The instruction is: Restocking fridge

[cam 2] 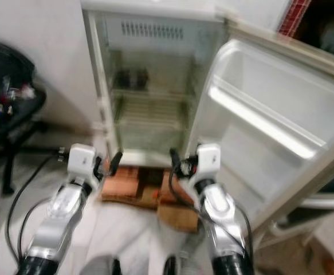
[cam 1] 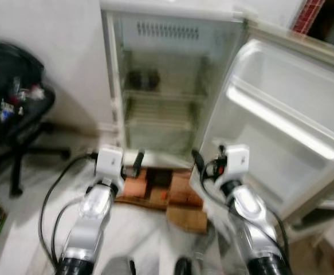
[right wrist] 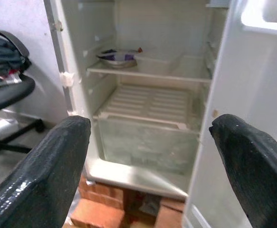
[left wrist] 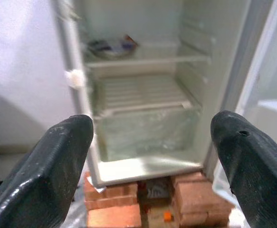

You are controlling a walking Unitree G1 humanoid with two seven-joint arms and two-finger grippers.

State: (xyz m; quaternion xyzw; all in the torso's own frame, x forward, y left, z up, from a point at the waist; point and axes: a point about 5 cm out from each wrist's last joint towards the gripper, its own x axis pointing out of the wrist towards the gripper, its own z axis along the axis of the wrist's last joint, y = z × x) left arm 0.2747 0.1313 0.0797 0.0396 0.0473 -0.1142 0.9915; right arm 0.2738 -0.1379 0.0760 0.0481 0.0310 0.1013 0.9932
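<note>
Far left: an office chair [cam 1: 18, 114] piled with dark clothing, its wheeled base splayed on the floor; cables running from my left gripper back along my left arm; hazard, a foot or cable snagging if I sidestep left. Left of centre, near: my left gripper [cam 1: 133, 163], fingers spread wide and holding nothing, raised in front of the fridge's lower edge. Centre, far: the fridge [cam 1: 112, 86], door swung open, standing on a stack of bricks [cam 1: 135, 186] with cardboard pieces [cam 1: 187, 217] lying loose in front; hazard, a nudge to the cabinet could rock it on that footing, and the loose cardboard could slip underfoot. Inside: an upper shelf carrying a small dish [right wrist: 117, 57] with something dark in it, a slatted lower shelf [right wrist: 148, 102], a clear drawer [right wrist: 148, 145] beneath; mostly bare. Right of centre, near: my right gripper [cam 1: 200, 163], fingers likewise spread and empty, just beside the open door's inner edge. Right: the fridge door [cam 1: 281, 120], its moulded racks empty, reaching toward me; hazard, my right arm could clip it and swing it. Stock to load: none in hand, so judged not yet begun. Head views blurred; misjudged reach is likely.
</note>
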